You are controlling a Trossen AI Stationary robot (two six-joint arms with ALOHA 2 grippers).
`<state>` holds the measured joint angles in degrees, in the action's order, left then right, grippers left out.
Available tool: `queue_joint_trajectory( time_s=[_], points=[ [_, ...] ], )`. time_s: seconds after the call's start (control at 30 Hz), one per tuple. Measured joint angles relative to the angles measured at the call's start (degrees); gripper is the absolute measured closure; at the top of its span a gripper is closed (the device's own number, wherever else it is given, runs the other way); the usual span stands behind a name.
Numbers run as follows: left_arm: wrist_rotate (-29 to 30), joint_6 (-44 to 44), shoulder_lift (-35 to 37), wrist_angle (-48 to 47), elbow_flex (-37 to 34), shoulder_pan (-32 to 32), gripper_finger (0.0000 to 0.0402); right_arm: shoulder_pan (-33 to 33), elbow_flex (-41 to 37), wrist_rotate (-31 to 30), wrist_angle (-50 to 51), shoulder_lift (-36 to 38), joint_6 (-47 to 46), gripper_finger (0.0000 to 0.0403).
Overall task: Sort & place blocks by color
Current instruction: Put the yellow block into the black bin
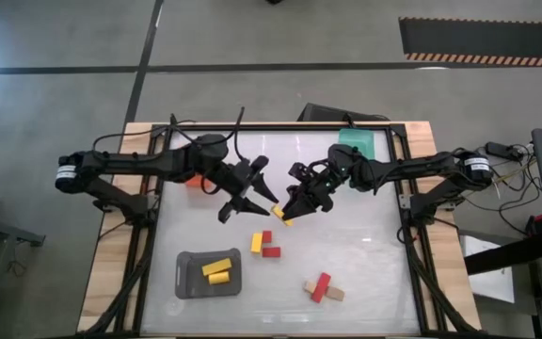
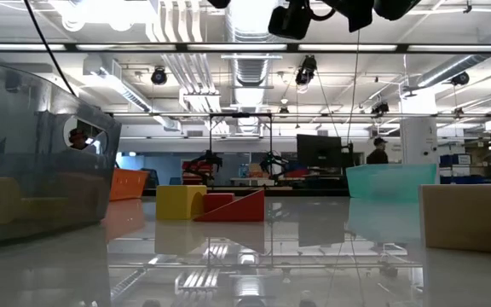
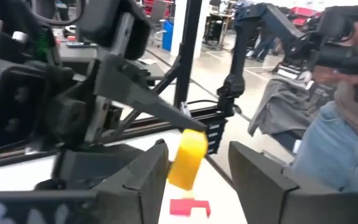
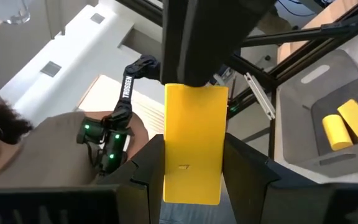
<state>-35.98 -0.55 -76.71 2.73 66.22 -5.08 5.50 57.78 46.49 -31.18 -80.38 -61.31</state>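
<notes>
On the table (image 1: 365,273), the grey tray (image 1: 188,282) at the front left holds two yellow blocks (image 1: 216,270). Above the table's middle the left gripper (image 1: 245,200) hangs with its jaws apart, empty. Just beside it, the right gripper (image 1: 294,209) has its jaws clamped on a yellow block (image 4: 193,151), lifted clear of the surface. Below them lie a yellow and red cluster (image 1: 265,244); farther right, red and what looks like tan blocks (image 1: 323,287).
</notes>
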Motion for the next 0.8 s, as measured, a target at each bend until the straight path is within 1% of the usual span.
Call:
queue_joint_trajectory(
  time_s=[0.13,0.3,0.37,0.6,0.7,0.8],
  points=[
    [0.58,0.95,0.00,0.19,0.00,-0.04,0.0233,0.02,0.00,-0.07,0.04,0.00,-0.49,0.0284],
    [1.59,0.91,-1.38,1.47,-0.04,0.23,0.0233,0.02,0.00,-1.50,-0.25,0.00,-0.72,0.0284],
    [1.59,0.95,-2.23,3.24,-0.04,0.45,0.0233,0.04,0.00,-1.67,-0.95,0.00,-0.71,0.0284],
    [0.98,0.99,-3.15,4.52,0.08,1.21,0.0234,0.07,0.00,-1.99,-0.93,0.00,-0.71,0.0284],
    [0.98,2.41,-3.13,4.68,0.17,1.48,0.0247,0.07,0.00,-2.00,-0.89,-0.14,-0.71,0.0284],
    [1.14,2.92,-3.15,4.42,0.13,1.77,0.0275,0.07,0.00,-1.98,-0.90,-0.17,-0.71,0.0284]
  ],
)
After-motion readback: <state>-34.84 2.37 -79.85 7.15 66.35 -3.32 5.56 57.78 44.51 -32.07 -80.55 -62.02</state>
